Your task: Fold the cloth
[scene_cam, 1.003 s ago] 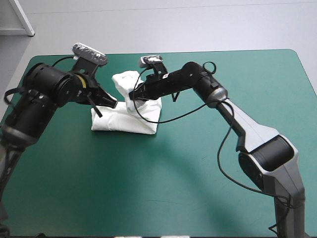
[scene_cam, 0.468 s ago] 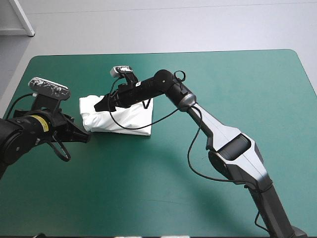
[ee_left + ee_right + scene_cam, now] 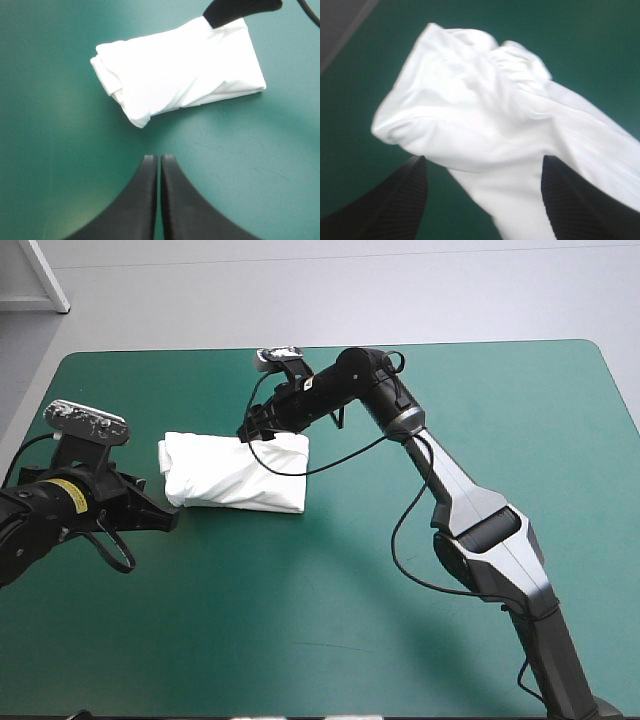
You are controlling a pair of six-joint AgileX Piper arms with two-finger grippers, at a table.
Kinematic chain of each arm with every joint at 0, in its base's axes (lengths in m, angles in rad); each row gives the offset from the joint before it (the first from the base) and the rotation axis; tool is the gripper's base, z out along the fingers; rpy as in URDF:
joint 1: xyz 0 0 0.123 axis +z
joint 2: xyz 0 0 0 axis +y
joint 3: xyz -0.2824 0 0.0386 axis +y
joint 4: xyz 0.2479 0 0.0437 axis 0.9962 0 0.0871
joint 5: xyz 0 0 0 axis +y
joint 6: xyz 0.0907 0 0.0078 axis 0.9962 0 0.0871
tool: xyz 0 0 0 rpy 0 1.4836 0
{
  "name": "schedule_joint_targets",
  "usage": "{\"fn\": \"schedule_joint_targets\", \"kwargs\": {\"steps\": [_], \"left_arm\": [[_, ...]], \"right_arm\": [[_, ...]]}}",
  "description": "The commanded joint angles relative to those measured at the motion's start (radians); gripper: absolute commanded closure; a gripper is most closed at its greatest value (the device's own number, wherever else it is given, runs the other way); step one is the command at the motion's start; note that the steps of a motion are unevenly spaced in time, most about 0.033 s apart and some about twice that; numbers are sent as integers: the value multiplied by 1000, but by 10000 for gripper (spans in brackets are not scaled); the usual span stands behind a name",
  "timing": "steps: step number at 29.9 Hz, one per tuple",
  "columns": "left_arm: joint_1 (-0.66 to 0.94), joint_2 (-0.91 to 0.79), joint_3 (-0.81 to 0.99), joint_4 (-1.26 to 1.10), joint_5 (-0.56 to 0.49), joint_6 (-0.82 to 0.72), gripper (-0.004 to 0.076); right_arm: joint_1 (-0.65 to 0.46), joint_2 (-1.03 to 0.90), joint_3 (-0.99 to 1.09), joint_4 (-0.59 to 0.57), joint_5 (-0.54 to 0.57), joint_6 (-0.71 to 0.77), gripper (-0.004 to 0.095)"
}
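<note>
Your T-shirt (image 3: 235, 472) lies folded on the surface (image 3: 300, 620), left of centre; with your right hand (image 3: 248, 430) spread wide over its far edge and left hand (image 3: 158, 160) closed nearby, a snag could unfold it.

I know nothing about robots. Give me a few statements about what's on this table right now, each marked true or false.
1. The T-shirt lies as a folded bundle on the teal-green cover. True.
2. The left gripper is clamped on the T-shirt. False: its fingers are shut on nothing and sit clear of the bundle.
3. The right gripper is open, with white cloth showing between its fingers. True.
4. The right gripper is out by the table's near edge. False: it is at the bundle's far side.
</note>
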Motion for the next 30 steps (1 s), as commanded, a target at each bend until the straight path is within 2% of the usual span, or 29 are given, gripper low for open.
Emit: {"fn": "schedule_joint_targets", "kwargs": {"steps": [1,4,8,15,24,30], "left_arm": [[-4,-12,-22,2,40,-11,705],[-4,-12,-22,-18,40,-11,705],[-4,-12,-22,-31,40,-11,705],[-4,-12,-22,-29,40,-11,705],[-4,-12,-22,-32,40,-11,705],[-4,-12,-22,-40,40,-11,705]], "right_arm": [[-41,-82,-30,-73,-16,61,301],[-75,-82,-23,-152,-14,114,301],[-123,-113,88,-152,-14,117,301],[-119,-124,313,-41,-35,60,301],[-61,-65,330,63,-118,35,301],[-39,-49,330,61,-135,35,335]]}}
